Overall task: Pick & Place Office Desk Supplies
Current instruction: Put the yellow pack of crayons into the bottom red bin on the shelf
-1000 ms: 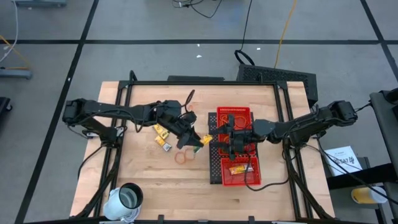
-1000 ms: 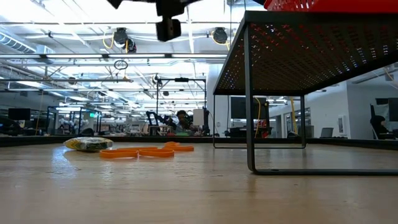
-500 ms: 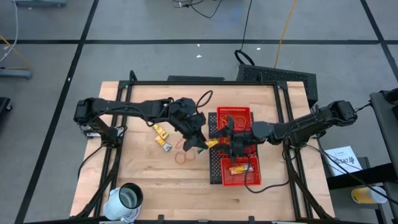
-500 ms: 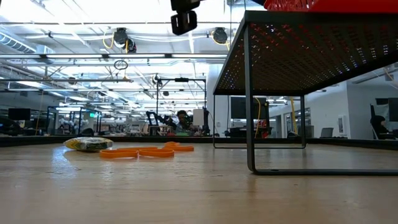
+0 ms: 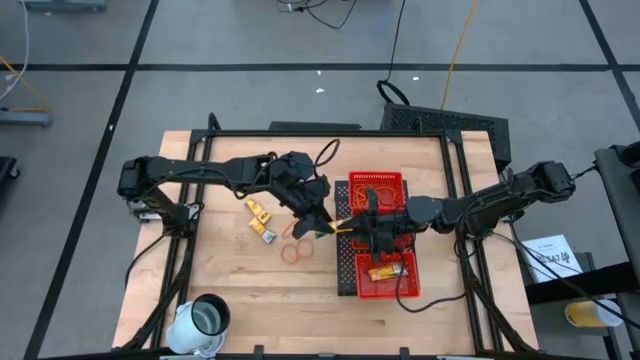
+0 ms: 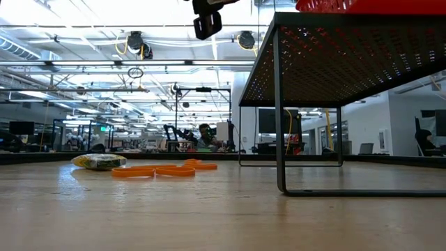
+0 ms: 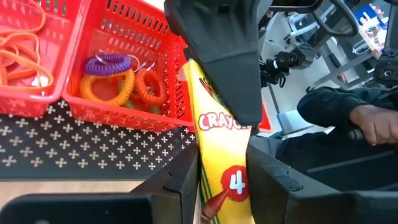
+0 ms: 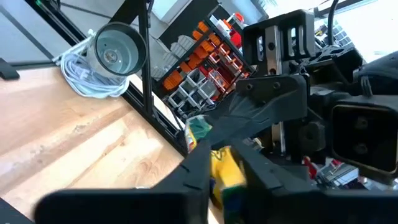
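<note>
A yellow crayon packet hangs in the air just left of the red mesh tray, with a gripper at each end. My left gripper comes from the table's left and is shut on one end. My right gripper comes from over the tray and is shut on the other end. Orange rubber bands and two small yellow packets lie flat on the wood to the left of the tray. My left gripper pinches the packet's end with the red "4" between its two fingers. It comes from the table's left, slanting a little down, with the fingers along the packet. The packet is lifted clear of table and tray. My right gripper pinches the packet's opposite end between its two fingers. It comes level from the table's right, along the packet. In the left wrist view its finger covers that end.
The tray stands on a black mesh riser. It holds rubber bands, coiled rings and another yellow packet. A white cup lies at the near left corner. A person's sleeve and hand show beyond the table.
My left gripper has carried the crayon packet a little toward the table's right, rolling its wrist, until the packet's free end came between my right gripper's fingers. My right gripper has kept its place and shut on that end.
</note>
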